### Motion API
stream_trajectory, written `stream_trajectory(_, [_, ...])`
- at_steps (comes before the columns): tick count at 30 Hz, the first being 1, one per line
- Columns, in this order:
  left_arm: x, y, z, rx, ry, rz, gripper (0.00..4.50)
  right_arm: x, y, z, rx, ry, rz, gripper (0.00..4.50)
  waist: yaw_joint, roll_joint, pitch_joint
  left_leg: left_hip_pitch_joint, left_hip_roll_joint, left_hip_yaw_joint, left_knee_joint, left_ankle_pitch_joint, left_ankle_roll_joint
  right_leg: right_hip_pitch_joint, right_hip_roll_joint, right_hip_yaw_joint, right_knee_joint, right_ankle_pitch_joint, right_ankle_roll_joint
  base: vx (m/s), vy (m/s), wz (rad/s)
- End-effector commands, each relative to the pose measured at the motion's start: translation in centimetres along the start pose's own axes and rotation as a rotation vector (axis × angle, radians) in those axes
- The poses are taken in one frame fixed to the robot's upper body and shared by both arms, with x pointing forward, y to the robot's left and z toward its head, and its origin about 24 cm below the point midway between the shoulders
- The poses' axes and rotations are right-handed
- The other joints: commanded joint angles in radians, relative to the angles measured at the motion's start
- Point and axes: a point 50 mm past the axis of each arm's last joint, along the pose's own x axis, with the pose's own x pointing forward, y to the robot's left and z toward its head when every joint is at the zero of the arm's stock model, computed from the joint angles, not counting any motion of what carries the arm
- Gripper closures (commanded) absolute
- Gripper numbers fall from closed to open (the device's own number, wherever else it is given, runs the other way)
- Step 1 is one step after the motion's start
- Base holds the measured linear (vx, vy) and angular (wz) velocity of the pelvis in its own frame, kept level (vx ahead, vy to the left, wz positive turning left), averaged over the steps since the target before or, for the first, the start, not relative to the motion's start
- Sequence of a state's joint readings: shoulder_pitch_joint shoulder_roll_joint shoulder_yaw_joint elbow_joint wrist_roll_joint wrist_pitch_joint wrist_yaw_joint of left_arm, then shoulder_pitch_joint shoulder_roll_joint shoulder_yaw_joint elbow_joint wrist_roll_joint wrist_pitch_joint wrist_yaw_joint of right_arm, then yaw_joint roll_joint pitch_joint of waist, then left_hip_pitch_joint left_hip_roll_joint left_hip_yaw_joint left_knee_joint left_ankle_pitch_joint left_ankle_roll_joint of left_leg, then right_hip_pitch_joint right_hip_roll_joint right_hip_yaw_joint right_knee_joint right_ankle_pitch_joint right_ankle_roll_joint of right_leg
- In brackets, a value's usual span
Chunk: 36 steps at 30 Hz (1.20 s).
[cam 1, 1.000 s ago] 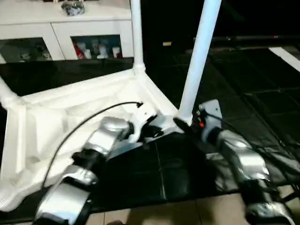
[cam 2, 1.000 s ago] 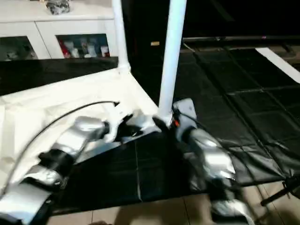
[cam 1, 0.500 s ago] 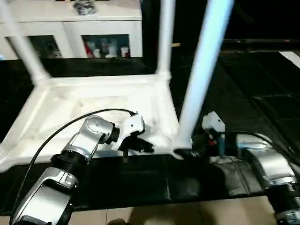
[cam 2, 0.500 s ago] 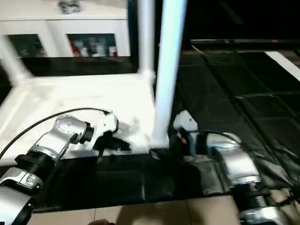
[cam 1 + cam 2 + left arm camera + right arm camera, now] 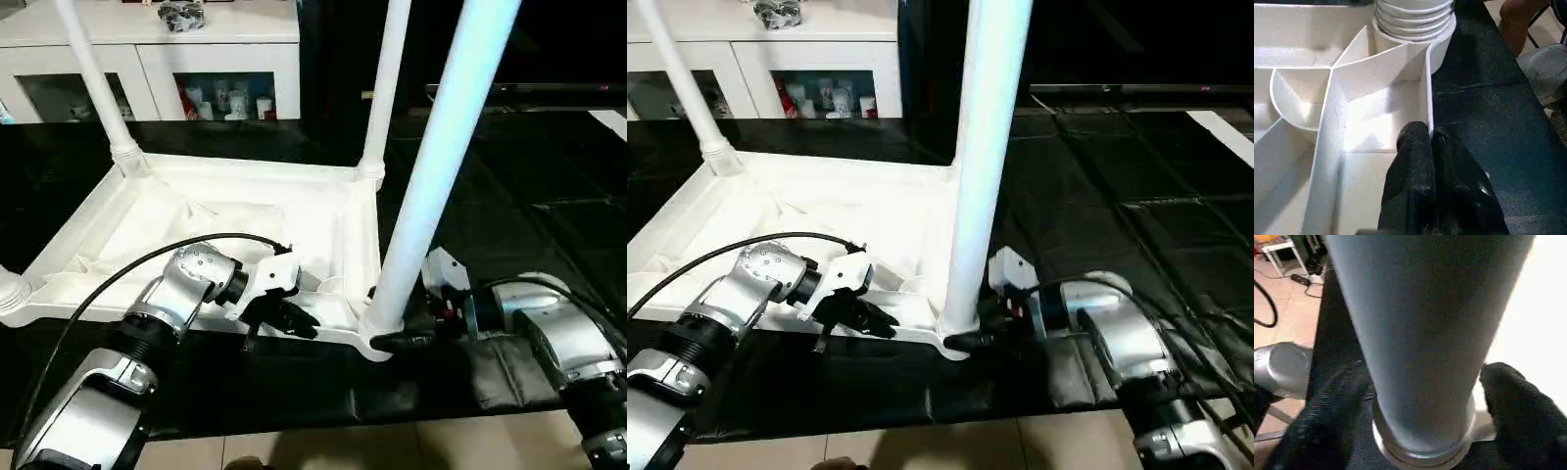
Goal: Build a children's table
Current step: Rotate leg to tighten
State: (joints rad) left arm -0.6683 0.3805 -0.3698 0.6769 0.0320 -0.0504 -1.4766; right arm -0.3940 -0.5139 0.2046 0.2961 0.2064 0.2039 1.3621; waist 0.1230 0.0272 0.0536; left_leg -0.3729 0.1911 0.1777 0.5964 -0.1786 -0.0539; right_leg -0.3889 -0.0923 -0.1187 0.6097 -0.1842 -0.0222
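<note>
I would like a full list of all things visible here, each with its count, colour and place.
Table top: one, white, upside down on the black-covered work table, ribbed side up.
Legs: three standing in corner sockets, white; near right, far right, far left. A fourth socket shows at the near left edge.
Work table cover: black, under the table.
Cabinet: one, white with glass doors, behind the table; small coloured items inside, a dark object on top.
Person: a bare leg at the edge of the left wrist view.
Left gripper: black fingers pinching the table top's near rim wall.
Right gripper: black fingers on either side of the near right leg's base.
</note>
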Motion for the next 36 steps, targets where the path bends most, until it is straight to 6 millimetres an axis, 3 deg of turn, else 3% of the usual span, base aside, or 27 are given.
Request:
stream_trajectory(1, [0.3, -0.1, 0.8, 0.056, 0.017, -0.068, 4.50, -0.2, -0.1, 0.2, -0.013, -0.003, 0.018, 0.96, -0.005, -0.014, -0.070, 0.012, 0.053, -0.014, -0.067, -0.186, 0.066, 0.047, -0.076, 0.065, -0.078, -0.239, -0.197, 0.000, 0.000, 0.00])
stream_trajectory(15, [0.6, 0.1, 0.7, 0.022, -0.003, -0.037, 4.50, 0.4, 0.3, -0.1, 0.009, -0.023, 0.025, 1.92, -0.003, -0.015, -0.070, 0.013, 0.052, -0.013, -0.067, -0.186, 0.063, 0.048, -0.076, 0.065, -0.079, -0.251, -0.194, 0.000, 0.000, 0.00])
stream_trajectory(18, [1.0, 1.4, 1.5, -0.061, -0.048, 0.099, 4.50, 1.3, -0.5, 0.3, 0.100, -0.116, -0.113, 1.98, -0.005, -0.011, -0.068, 0.016, 0.054, -0.013, -0.070, -0.191, 0.058, 0.044, -0.074, 0.065, -0.081, -0.261, -0.197, 0.000, 0.000, 0.00])
stream_trajectory(21, [1.5, 2.3, 2.6, -0.119, -0.103, 0.202, 4.50, 2.6, -1.2, 0.4, 0.139, -0.143, -0.251, 1.98, -0.013, -0.015, -0.065, 0.016, 0.046, -0.017, -0.070, -0.227, 0.033, 0.047, -0.079, 0.060, -0.094, -0.365, -0.165, 0.000, 0.000, 0.00])
stream_trajectory(23, [2.0, 3.0, 3.6, -0.164, -0.138, 0.287, 4.50, 3.8, -1.7, 0.5, 0.189, -0.174, -0.360, 1.98, -0.026, -0.016, -0.064, 0.015, 0.046, -0.019, -0.073, -0.230, 0.009, 0.046, -0.079, 0.061, -0.093, -0.378, -0.158, 0.000, 0.000, 0.00])
stream_trajectory(24, [2.5, 3.4, 4.4, -0.205, -0.167, 0.347, 4.50, 5.0, -1.9, 0.6, 0.252, -0.213, -0.431, 1.99, -0.029, -0.011, -0.064, 0.015, 0.046, -0.021, -0.075, -0.228, 0.005, 0.046, -0.079, 0.060, -0.092, -0.375, -0.160, 0.000, 0.000, 0.00])
stream_trajectory(26, [2.7, 3.6, 4.8, -0.226, -0.182, 0.369, 4.50, 5.7, -2.0, 0.8, 0.288, -0.235, -0.455, 1.99, -0.043, -0.014, -0.066, 0.010, 0.045, -0.024, -0.076, -0.224, 0.003, 0.050, -0.078, 0.058, -0.091, -0.353, -0.161, 0.000, 0.000, 0.00])
stream_trajectory(27, [3.2, 4.0, 5.6, -0.255, -0.204, 0.430, 4.50, 6.9, -2.1, 0.9, 0.325, -0.230, -0.511, 1.99, -0.048, -0.009, -0.067, 0.007, 0.042, -0.023, -0.074, -0.210, 0.009, 0.052, -0.076, 0.060, -0.089, -0.320, -0.164, 0.000, 0.000, 0.00])
stream_trajectory(30, [3.8, 4.4, 6.5, -0.291, -0.231, 0.500, 4.50, 8.3, -2.6, 1.2, 0.372, -0.224, -0.588, 2.06, -0.060, -0.008, -0.071, 0.008, 0.039, -0.017, -0.067, -0.167, 0.028, 0.049, -0.072, 0.062, -0.083, -0.224, -0.200, 0.000, 0.000, 0.00])
stream_trajectory(36, [4.7, 4.8, 7.6, -0.312, -0.250, 0.575, 4.50, 9.2, -3.4, 2.0, 0.411, -0.239, -0.670, 2.06, -0.059, -0.009, -0.070, 0.009, 0.039, -0.016, -0.068, -0.160, 0.051, 0.052, -0.070, 0.061, -0.084, -0.211, -0.199, 0.000, 0.000, 0.00])
